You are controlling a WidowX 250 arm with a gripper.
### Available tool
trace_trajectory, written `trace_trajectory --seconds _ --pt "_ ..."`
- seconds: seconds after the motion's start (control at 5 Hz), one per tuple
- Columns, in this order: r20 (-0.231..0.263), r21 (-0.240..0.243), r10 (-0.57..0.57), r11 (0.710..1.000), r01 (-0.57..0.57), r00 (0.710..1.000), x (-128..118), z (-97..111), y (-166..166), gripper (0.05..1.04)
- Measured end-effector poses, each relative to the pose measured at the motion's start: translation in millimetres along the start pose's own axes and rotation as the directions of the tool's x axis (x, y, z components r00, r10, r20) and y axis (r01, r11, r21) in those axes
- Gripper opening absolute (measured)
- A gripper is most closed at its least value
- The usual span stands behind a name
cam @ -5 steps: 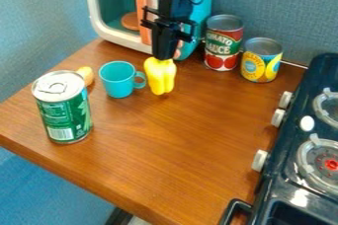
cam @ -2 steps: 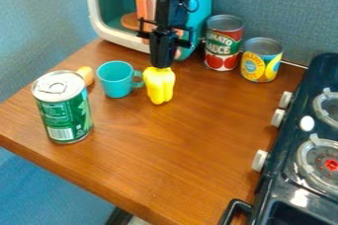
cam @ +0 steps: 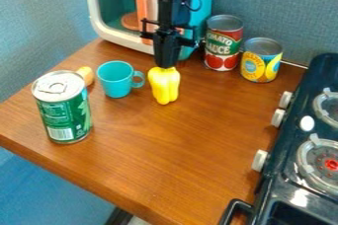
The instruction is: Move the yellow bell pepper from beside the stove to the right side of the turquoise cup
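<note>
Yellow, the pepper (cam: 164,87), gripped at its top by the tool (cam: 166,65), had shifted slightly away from the cup (cam: 117,80); its relocation seemed underway, placement unfinished.

The brown wooden bench (cam: 168,157) bears a white-and-teal toy microwave (cam: 119,9), red metal can (cam: 223,46), yellow metal can (cam: 261,62) by its back edge; green metal can (cam: 63,110), teal cup (cam: 115,81) toward its left corner.

Cup in between!
Here's the cup (cam: 117,82) right of the front can (cam: 61,113), left of the pepper (cam: 164,86).
</note>
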State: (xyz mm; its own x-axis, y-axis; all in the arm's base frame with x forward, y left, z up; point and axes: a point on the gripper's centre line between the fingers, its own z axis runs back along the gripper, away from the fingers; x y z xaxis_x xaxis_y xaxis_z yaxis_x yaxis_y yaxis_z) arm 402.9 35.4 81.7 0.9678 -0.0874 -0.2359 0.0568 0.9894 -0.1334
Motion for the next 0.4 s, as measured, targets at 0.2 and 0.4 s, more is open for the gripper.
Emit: trace_trajectory --seconds 0.2,0.4 --pt "-0.013 -0.003 0.015 1.0 -0.016 1.0 -1.7 -4.9 0.1 0.322" --pt "0.003 0.004 0.041 0.999 -0.041 0.999 -4.0 -6.5 -0.4 0.581"
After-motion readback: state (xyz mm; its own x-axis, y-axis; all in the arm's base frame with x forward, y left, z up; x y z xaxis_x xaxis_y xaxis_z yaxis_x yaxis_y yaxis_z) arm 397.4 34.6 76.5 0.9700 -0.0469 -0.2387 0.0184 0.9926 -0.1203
